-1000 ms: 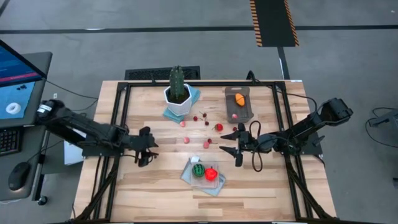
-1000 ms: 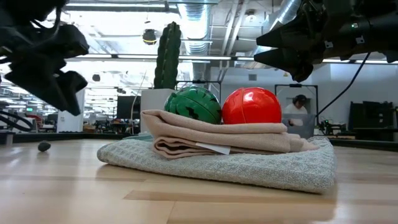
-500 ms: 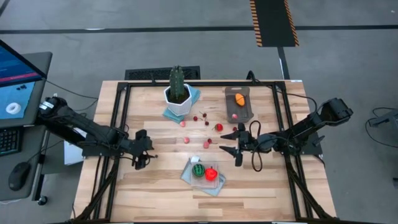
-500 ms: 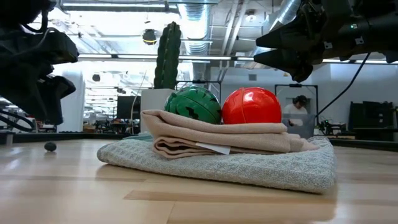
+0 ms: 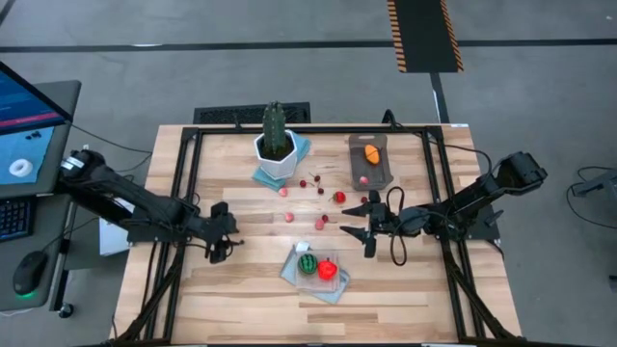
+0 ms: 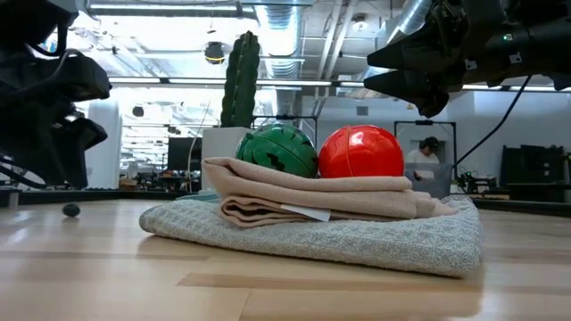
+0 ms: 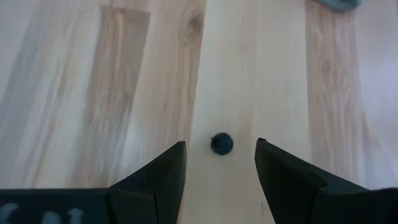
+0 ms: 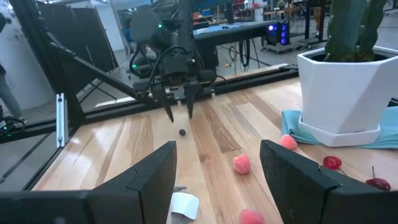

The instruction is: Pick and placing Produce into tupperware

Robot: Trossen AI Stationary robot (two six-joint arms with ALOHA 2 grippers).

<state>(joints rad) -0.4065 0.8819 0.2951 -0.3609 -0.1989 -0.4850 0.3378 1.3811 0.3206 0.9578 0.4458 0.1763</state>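
Observation:
The tupperware (image 5: 370,160) sits at the table's far right, with an orange piece (image 5: 371,152) and a small red bit inside. A green-striped ball (image 6: 278,150) and a red ball (image 6: 360,152) rest on a folded cloth (image 5: 314,270). Small red and pink berries (image 5: 321,190) lie scattered at mid-table. My left gripper (image 7: 221,149) is open and hovers low left of centre, with a tiny dark bead (image 7: 221,144) on the wood between its fingers. My right gripper (image 8: 217,149) is open and hangs above the table right of the berries, pointing left.
A cactus in a white hexagonal pot (image 5: 276,145) stands on a teal cloth at the far side, close to the berries. A black frame rail (image 5: 188,173) runs along the table's edges. Bare wood lies between the left gripper and the folded cloth.
My left gripper has drawn back a little toward the table's left edge and turned about its wrist, staying low over the wood. The right gripper, the balls on the cloth and the tub have kept still.

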